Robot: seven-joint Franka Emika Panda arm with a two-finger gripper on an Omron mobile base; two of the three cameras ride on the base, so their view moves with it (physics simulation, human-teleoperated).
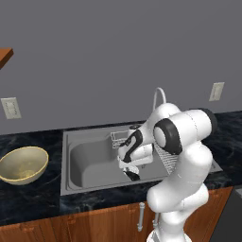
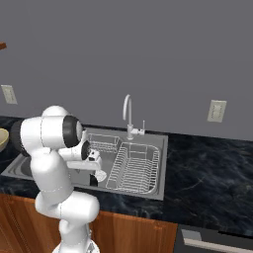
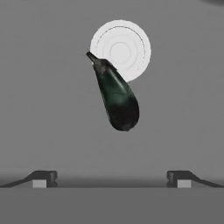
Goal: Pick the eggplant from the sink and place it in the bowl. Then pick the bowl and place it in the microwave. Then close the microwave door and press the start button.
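Fingertips sit wide apart at the bottom of the hand view, with nothing between them — the gripper is fully open and empty. Beyond them the eggplant lies on the floor of the sink, its stem end overlapping the round drain and its fat end pointing back toward the hand. From the base views the gripper hangs over the front of the basin, near the wire rack; the bowl waits on the counter to the left, well apart from the sink.

Risks, as judged from this pose: the eggplant lies slanted relative to the line between the fingers, so a straight descent may close on it obliquely and squeeze it out sideways — its smooth, tapered body favours slipping. Contact from one finger first could roll it across the flat basin floor. A descent too far forward would pinch only the stem end, leaving a grasp that could tip during the lift toward the bowl.
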